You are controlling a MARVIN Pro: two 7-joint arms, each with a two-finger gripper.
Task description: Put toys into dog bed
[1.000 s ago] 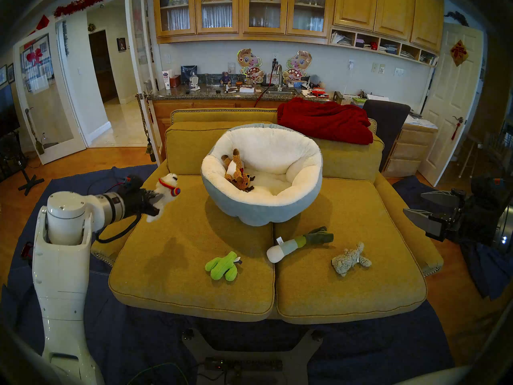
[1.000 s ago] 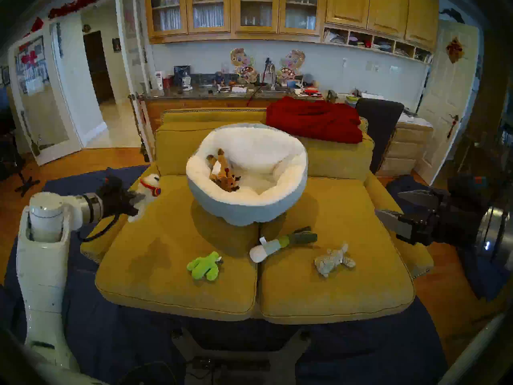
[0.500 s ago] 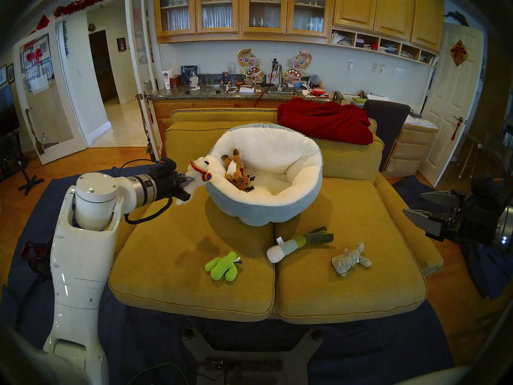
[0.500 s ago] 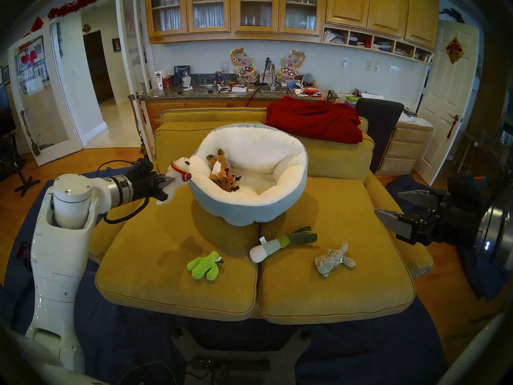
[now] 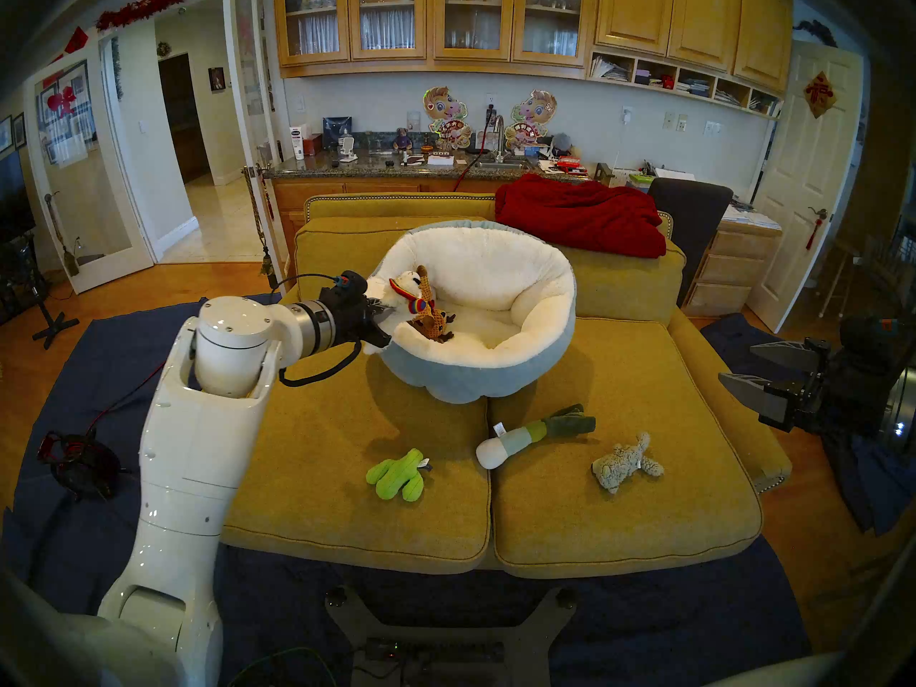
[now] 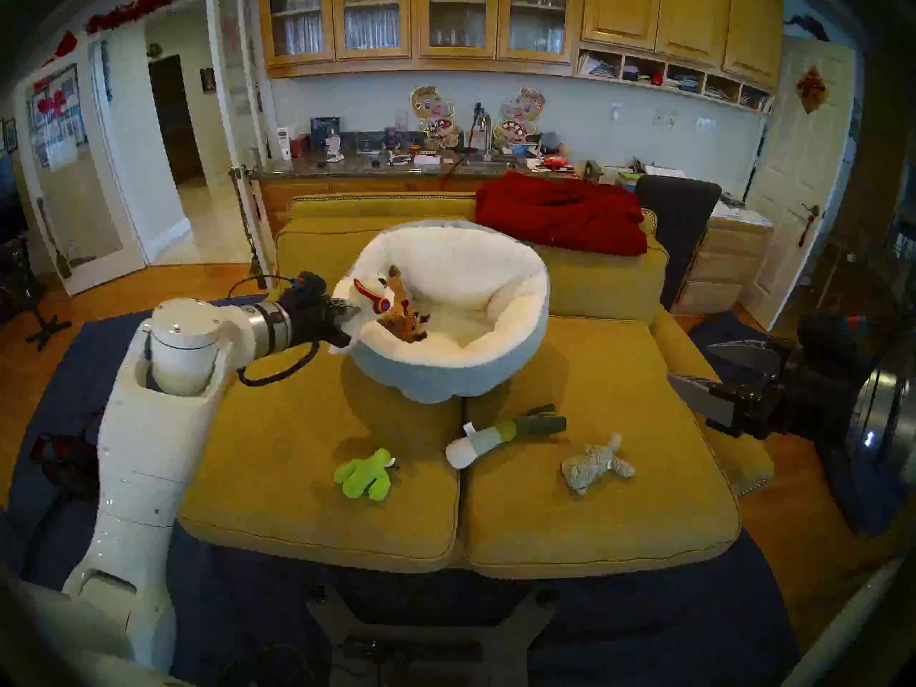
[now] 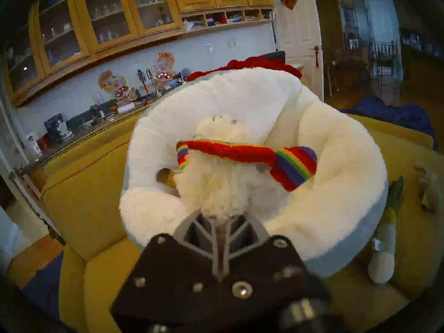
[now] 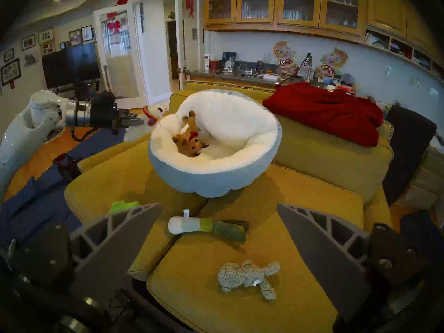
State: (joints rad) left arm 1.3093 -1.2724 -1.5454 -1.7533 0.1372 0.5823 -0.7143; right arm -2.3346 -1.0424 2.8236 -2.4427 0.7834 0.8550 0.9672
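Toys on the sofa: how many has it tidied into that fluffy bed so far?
One looks done: the reindeer lies in the dog bed. The left end effector holds the lamb at the bed's rim. The cactus, leek and grey animal lie on the sofa cushions.

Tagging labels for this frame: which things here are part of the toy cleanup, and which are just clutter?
Part of the job:
- dog bed
- lamb, in the left pincer at the bed's rim
- reindeer, already in the bed
- cactus, leek, grey fuzzy animal, on the sofa cushions
- right pincer, open and idle

Just lying about:
- red blanket
- dark chair
- counter clutter
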